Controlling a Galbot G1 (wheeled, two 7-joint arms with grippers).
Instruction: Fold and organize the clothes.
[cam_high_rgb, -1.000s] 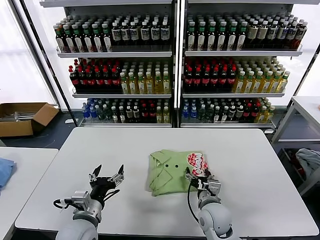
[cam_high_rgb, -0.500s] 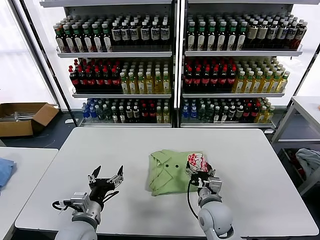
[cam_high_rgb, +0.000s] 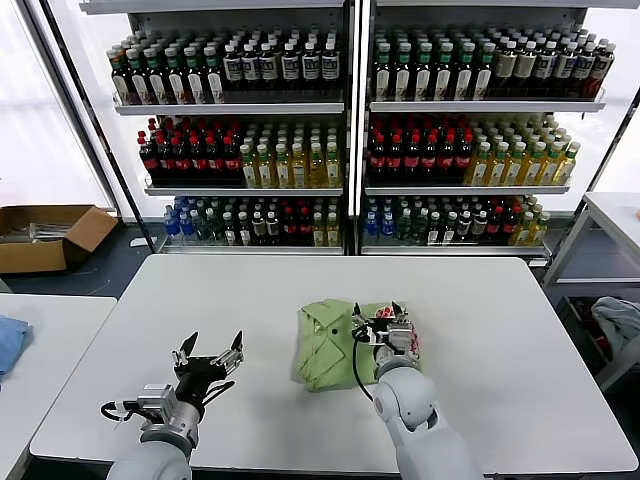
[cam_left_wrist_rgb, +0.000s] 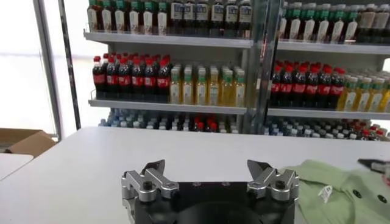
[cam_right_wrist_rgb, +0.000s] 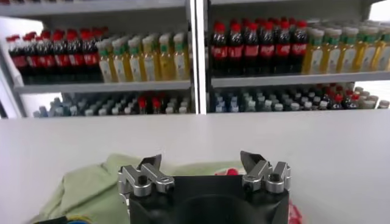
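Just below frame centre, the shirt (cam_high_rgb: 345, 342) lies folded on the table (cam_high_rgb: 500, 330); my right gripper (cam_high_rgb: 378, 318) hovers over it, jaws apart, possibly touching. Dragging could undo the fold. Left gripper (cam_high_rgb: 210, 356) waits lower left, jaws apart.

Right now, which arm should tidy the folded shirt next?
The right. The right gripper hangs open over the green shirt, while the left gripper is open above bare table, well off to the shirt's side.

No lettering can be read on the bottles (cam_high_rgb: 240, 68) or polo shirt (cam_high_rgb: 330, 345).
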